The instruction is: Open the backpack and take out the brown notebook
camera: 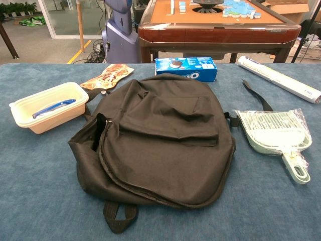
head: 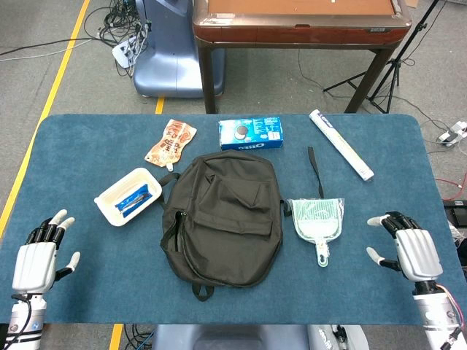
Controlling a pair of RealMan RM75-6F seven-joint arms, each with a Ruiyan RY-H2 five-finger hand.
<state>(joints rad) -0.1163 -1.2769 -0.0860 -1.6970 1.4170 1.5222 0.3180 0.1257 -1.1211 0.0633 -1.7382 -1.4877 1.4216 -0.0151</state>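
black backpack (head: 222,219) flat between both sets of fingertips, left hand (head: 40,251) fingers spread, holding nothing, right hand (head: 408,244) same, well clear

blue-topped table (head: 87,292) carries: black backpack (head: 222,215) centre, white tray (head: 128,195), snack pouch (head: 171,141), oreo box (head: 251,133), white tube (head: 341,144), wrapped dustpan (head: 317,219).

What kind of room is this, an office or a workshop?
Probably a robot test lab: loose cables on the floor, yellow floor tape, and a blue-covered table laid out with a backpack.
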